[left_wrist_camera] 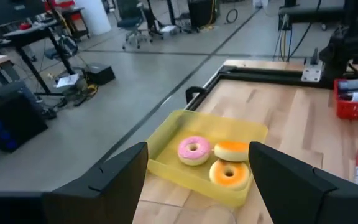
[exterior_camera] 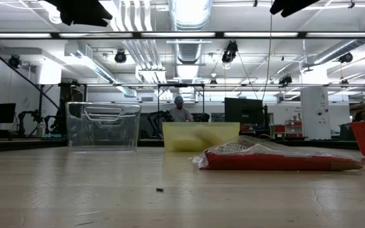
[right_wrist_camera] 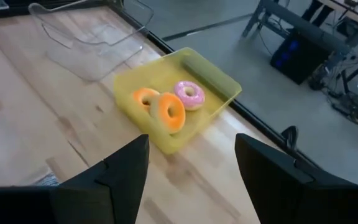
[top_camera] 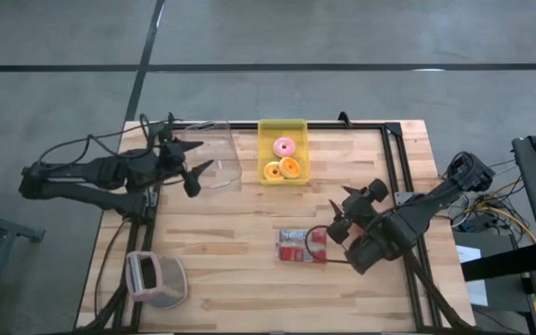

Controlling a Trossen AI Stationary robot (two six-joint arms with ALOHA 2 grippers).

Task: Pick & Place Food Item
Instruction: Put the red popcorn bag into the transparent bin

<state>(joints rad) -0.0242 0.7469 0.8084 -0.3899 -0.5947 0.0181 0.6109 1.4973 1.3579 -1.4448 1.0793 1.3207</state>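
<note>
I see the right gripper (top_camera: 340,216) partly open and empty, above the counter (top_camera: 249,270) just right of the red food packet (top_camera: 302,246), which lies flat near the middle. My left gripper (top_camera: 196,163) is also partly open and holds nothing, at the clear container (top_camera: 220,156) on the far left. The yellow tray (top_camera: 283,126) at the far edge carries a pink donut (top_camera: 285,146) and two orange donuts (top_camera: 281,169). A pink device (top_camera: 154,277) sits near left.
</note>
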